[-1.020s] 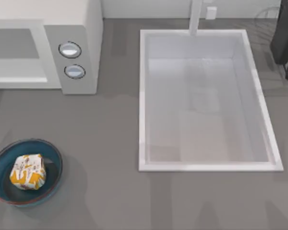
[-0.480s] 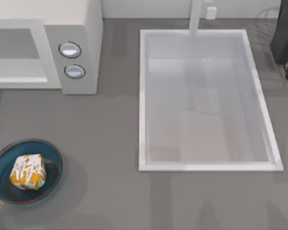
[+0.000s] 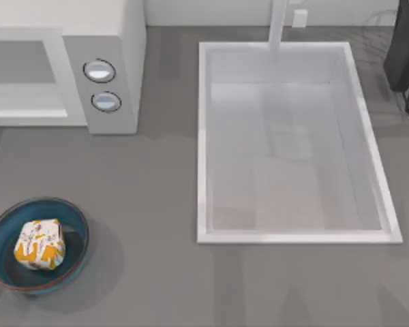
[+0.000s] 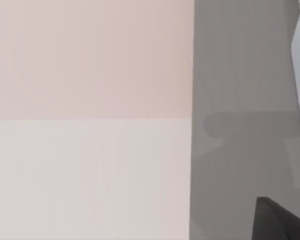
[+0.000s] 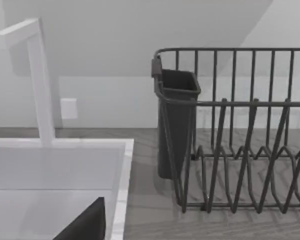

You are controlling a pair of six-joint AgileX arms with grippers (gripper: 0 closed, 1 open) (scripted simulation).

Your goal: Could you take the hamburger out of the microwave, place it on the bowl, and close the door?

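The hamburger, a white wrapper with orange patches, lies inside the blue bowl at the table's front left. Nothing touches either of them. The white microwave stands at the back left, with its grey cavity showing and two round knobs on its panel. No door shows across the cavity. In the left wrist view, a dark part of my left gripper sits over grey counter beside a large pale flat surface. A dark part of my right gripper hangs over the sink's corner.
A white rectangular sink with a faucet takes up the middle and right. A dark wire dish rack with a dark cup holder stands at the back right. Grey counter lies between bowl and sink.
A dark tip that showed at the left edge beside the bowl one second ago has left the top view. The hamburger and the bowl have not moved.
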